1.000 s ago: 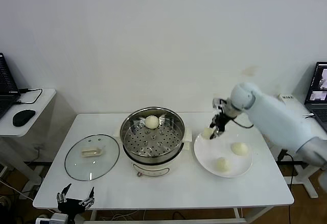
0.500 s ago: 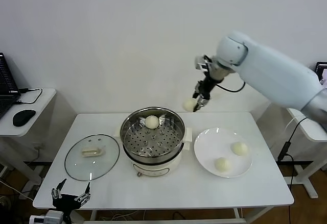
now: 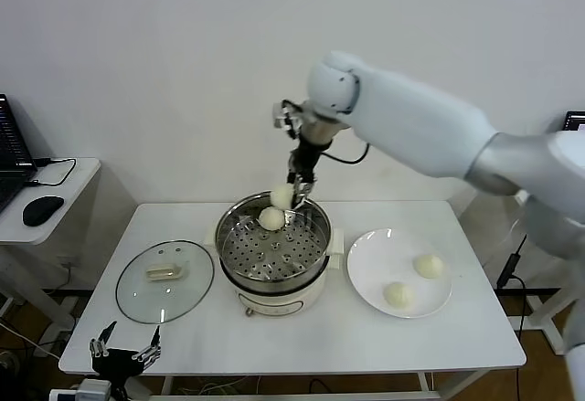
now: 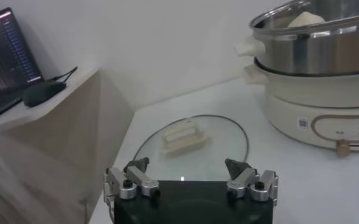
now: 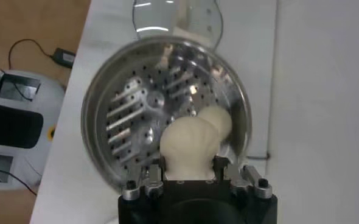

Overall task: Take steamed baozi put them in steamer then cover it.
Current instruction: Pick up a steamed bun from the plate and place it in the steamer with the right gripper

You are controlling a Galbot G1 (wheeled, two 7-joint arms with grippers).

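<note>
My right gripper [image 3: 285,198] hangs over the back rim of the steel steamer [image 3: 234,221], shut on a pale baozi [image 5: 189,148]. Just below it a second baozi [image 3: 271,219] lies on the perforated tray [image 5: 137,122] at the back of the pot. Two more baozi [image 3: 428,265] [image 3: 396,294] rest on the white plate [image 3: 367,273] to the right. The glass cover [image 3: 164,280] with its cream handle [image 4: 184,135] lies flat on the table left of the steamer. My left gripper [image 3: 125,353] sits open above the table's front-left corner, apart from everything.
A side table at the far left carries a laptop [image 3: 11,154] and a black mouse [image 3: 42,209]. The steamer stands on a cream electric base [image 4: 316,109] with a knob at its front. A white wall runs close behind the table.
The right arm lifted a baozi off the plate and carried it up and leftward to above the steamer's back rim. The left arm has stayed low at the front left.
</note>
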